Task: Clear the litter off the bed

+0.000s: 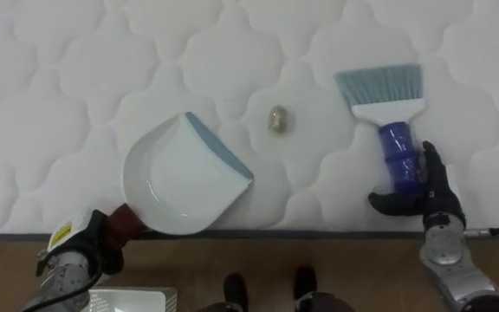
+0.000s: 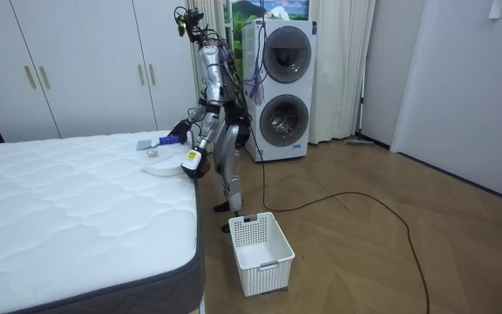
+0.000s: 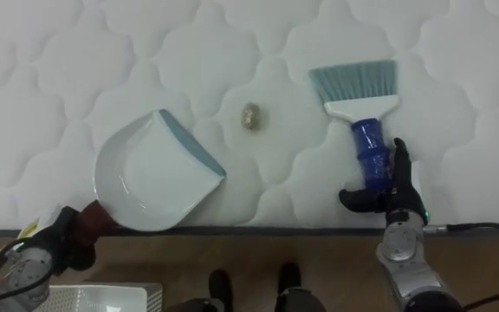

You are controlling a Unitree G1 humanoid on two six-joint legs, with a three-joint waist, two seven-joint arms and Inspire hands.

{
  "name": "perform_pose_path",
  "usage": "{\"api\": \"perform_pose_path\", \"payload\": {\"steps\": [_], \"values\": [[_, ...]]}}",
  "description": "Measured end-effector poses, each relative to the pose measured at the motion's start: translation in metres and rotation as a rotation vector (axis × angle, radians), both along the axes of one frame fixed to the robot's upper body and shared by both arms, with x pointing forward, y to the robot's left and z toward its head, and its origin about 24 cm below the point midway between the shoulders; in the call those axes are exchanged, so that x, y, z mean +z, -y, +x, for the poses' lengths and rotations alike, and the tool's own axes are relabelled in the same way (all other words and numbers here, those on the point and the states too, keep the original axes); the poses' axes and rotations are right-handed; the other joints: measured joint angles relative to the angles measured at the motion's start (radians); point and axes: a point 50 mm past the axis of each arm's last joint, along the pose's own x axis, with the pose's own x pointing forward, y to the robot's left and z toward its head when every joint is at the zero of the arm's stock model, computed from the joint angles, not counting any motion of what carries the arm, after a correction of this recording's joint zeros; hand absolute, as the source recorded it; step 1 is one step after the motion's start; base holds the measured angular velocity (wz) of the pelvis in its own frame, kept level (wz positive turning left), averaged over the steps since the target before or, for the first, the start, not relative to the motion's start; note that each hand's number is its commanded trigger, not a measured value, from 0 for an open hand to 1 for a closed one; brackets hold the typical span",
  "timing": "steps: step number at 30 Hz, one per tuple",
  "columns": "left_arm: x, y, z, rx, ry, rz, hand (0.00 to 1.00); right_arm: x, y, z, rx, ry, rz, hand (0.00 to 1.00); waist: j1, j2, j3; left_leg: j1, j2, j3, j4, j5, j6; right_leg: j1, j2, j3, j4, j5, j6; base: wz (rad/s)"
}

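Left eye view: right hand (image 1: 430, 192) clasps the blue handle of the brush (image 1: 386, 100), bristles pointing far. Left hand (image 1: 93, 243) grips the handle of the dustpan (image 1: 176, 186) at the near edge of the bed (image 1: 59, 87). A scrap (image 1: 277, 120) lies between them, touching neither. Basket (image 2: 261, 253) on the floor near the bed's corner.

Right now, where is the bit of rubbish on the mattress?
In the eye views the small brownish lump lies on the mattress, between the white dustpan on its left and the brush on its right, touching neither.
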Motion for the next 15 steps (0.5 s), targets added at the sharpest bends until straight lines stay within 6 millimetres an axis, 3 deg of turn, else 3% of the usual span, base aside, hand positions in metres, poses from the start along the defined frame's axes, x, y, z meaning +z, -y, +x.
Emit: {"api": "perform_pose_path", "payload": {"steps": [13, 14, 15], "values": [[0.000, -0.001, 0.002, 0.020, -0.041, -0.012, 1.00, -0.001, 0.010, 0.006, -0.003, -0.092, -0.021, 0.00, 0.007, -0.002, 0.0022, 0.000, -0.003, -0.016, 0.014, -0.001, 0.002, 0.005, -0.014, -0.018, 0.018, -0.011, -0.003, 0.06], [0.000, -0.001, 0.002, 0.021, -0.046, -0.013, 1.00, -0.001, 0.012, 0.005, -0.001, -0.099, -0.022, 0.54, 0.008, -0.002, 0.0023, 0.000, -0.003, -0.016, 0.014, -0.001, 0.002, 0.005, -0.014, -0.018, 0.018, -0.011, -0.003, 0.00], [0.000, -0.001, 0.002, 0.022, -0.048, -0.012, 1.00, -0.001, 0.012, 0.005, 0.001, -0.102, -0.022, 0.90, 0.008, -0.002, 0.0023, 0.000, -0.003, -0.016, 0.014, -0.001, 0.002, 0.005, -0.014, -0.018, 0.017, -0.011, -0.003, 0.00]]}}
